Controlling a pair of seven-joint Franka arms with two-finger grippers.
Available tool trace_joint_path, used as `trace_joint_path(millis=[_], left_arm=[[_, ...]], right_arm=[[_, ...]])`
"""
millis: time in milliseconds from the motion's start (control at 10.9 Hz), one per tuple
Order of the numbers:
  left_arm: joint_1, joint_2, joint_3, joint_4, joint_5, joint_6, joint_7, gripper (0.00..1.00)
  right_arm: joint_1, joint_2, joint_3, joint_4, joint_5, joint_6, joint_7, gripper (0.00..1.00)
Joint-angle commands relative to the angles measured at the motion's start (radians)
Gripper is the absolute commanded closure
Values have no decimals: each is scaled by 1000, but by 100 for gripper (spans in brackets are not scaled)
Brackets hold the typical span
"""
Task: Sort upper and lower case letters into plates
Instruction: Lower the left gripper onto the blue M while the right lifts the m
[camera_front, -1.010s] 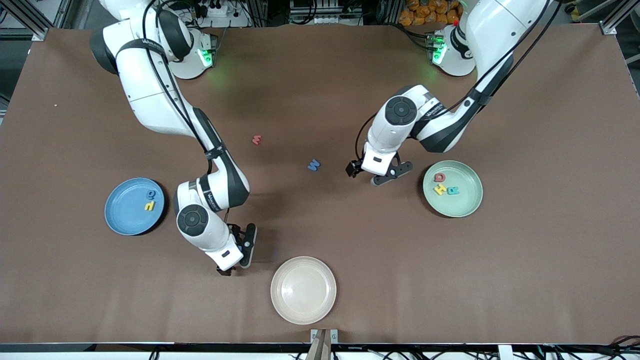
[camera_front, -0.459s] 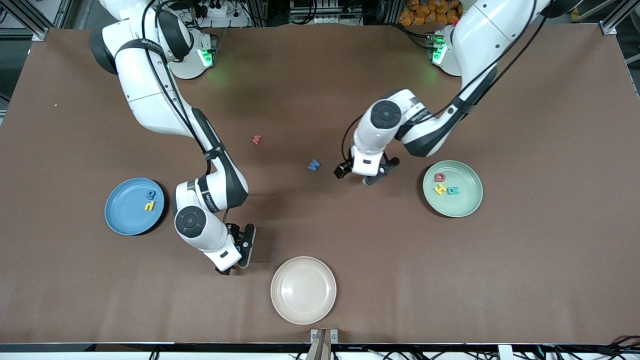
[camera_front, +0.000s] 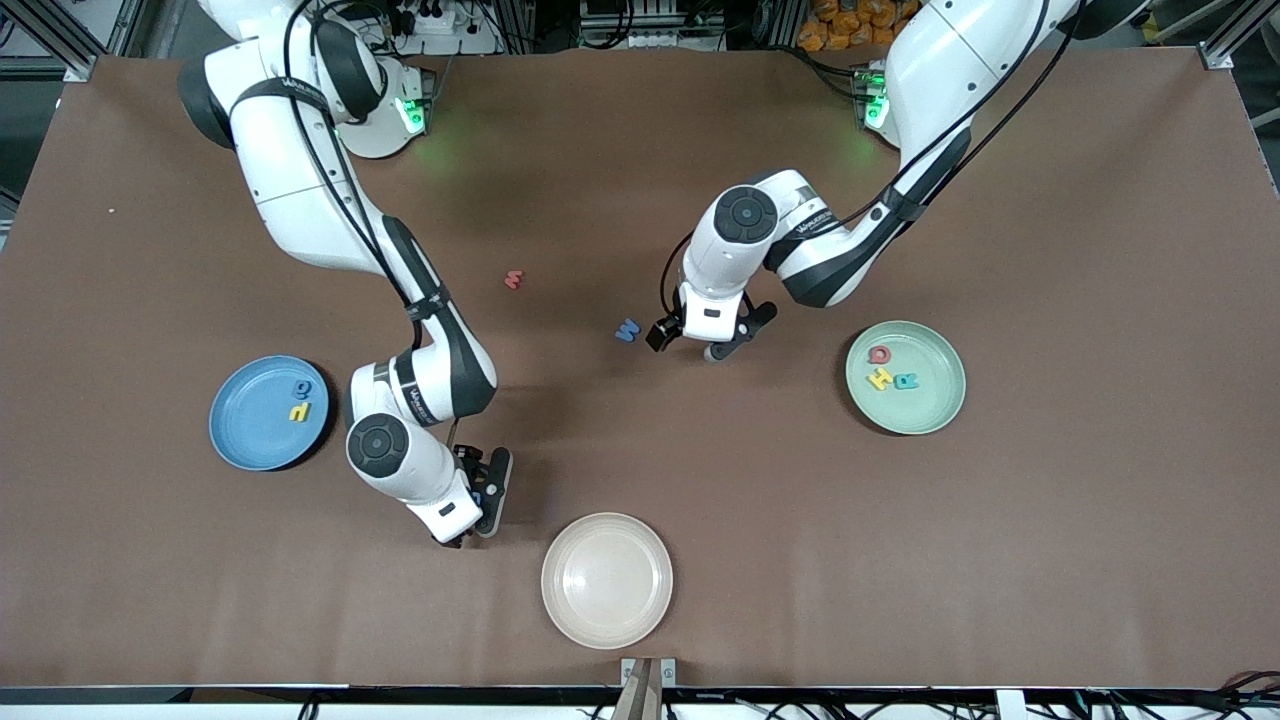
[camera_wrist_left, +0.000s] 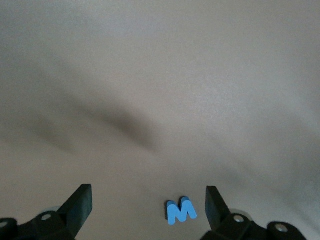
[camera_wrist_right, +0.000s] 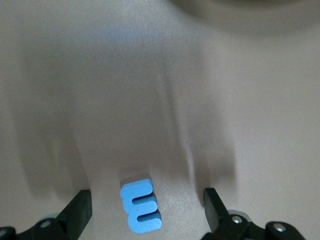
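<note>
A: Which arm should you watch first?

B: Watch both. Your left gripper hangs over the middle of the table, fingers spread and empty. The blue M lies just beside it, toward the right arm's end, so you'd shift that way before coming down. In the left wrist view the M sits between the fingertips but off-centre.

A: And the right one?

B: Your right gripper is low near the table's front edge, between the blue plate and the cream plate, jaws wide, holding nothing. The blue small m lies between its fingers, long axis running along them, closer to one finger.

A: Destinations?

B: Likely the green plate, nearer your left arm, for the capital M, and the blue plate for the small m.
</note>
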Motion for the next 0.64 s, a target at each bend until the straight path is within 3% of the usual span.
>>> trace_joint_path(millis=[0,92,275,551], left_arm=[[-106,60,58,101,-9,-20,-105,0],[-171,72,101,133,-14,-72,-108,0],[-245,94,175,173,-19,-137,-117,0],[-279,126,213,208,-23,-138,-203,0]], right_arm=[[1,-15,4,-6,-5,-33,-6,53],[4,-24,4,-6,-31,-41,-1,100],[9,-32,4,-4,-64,-57,-4,100],[10,-66,4,0,-109,-112,5,100]])
